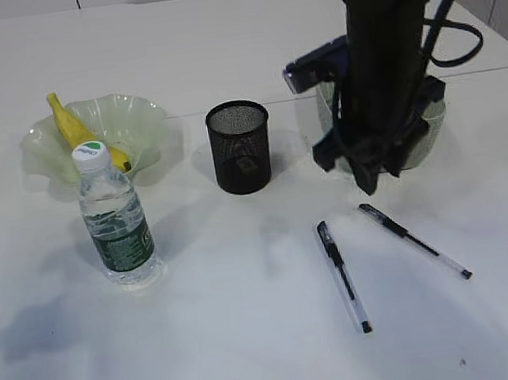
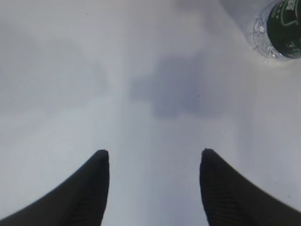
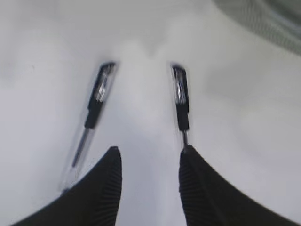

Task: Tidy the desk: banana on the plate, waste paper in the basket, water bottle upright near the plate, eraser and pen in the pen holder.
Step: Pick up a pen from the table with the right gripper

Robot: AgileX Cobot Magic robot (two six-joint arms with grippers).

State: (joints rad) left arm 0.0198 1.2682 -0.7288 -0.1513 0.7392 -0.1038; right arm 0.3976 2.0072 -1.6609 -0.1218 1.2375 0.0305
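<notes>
Hovering, right gripper (image 3: 148, 157) is gaping empty; light, stiff, slippery pen (image 3: 181, 101) lying ahead-right, best pinching mid-barrel.

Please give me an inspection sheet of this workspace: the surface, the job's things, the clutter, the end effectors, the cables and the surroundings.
Surface: white desk, bare in front, with soft shadows.
Job's things: banana lies in the plate; water bottle stands upright in front of the plate; pen holder upright at the middle; basket mostly hidden behind the right arm; two pens lie flat, left pen and right pen. Eraser and waste paper: nothing seen.
Clutter: nothing seen.
End effectors: left end effector open over bare desk, empty; right end effector open above the pens, holding nothing.
Cables: black cable loops beside the right arm.
Surroundings: a second white table edge behind.
</notes>
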